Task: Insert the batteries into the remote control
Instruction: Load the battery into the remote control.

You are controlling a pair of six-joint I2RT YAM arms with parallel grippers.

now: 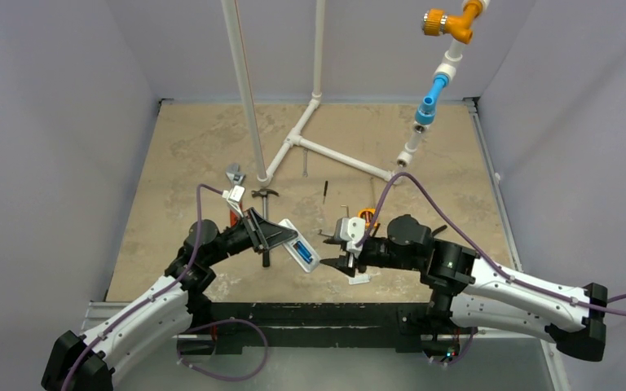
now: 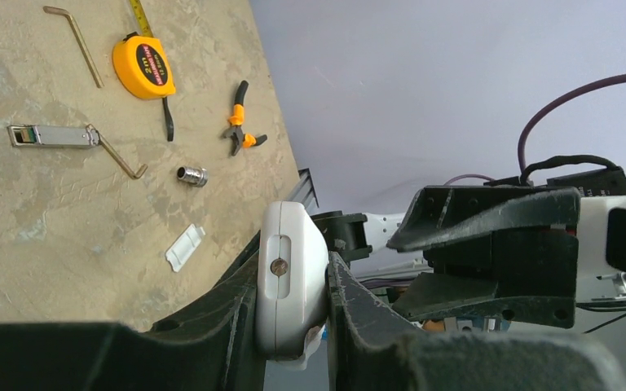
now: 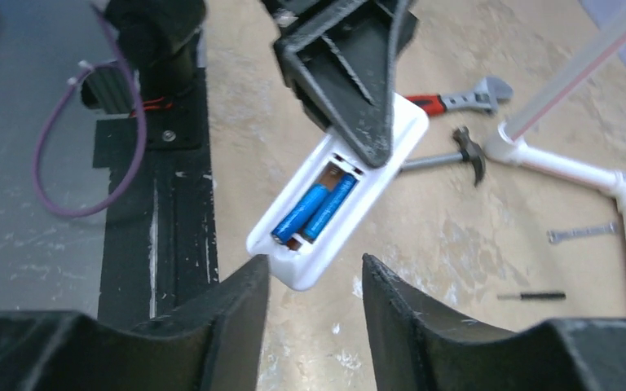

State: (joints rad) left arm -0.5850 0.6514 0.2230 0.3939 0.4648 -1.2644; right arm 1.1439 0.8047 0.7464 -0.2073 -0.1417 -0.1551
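Nearest the lens, found the right claw open and empty, with the remote control just ahead, gripped above the table by the left claw, long axis slanting away up-right, both batteries lying side by side in its recess.

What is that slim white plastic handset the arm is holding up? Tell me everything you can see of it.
The slim white rectangular plastic remote control is held tilted above the table, clamped between the fingers of the left gripper. Nothing else touches it. Its plain back faces up with no cover on the battery recess, where two blue cylindrical batteries lie side by side. One narrow edge shows a small round dark spot. Its buttons are not in view.
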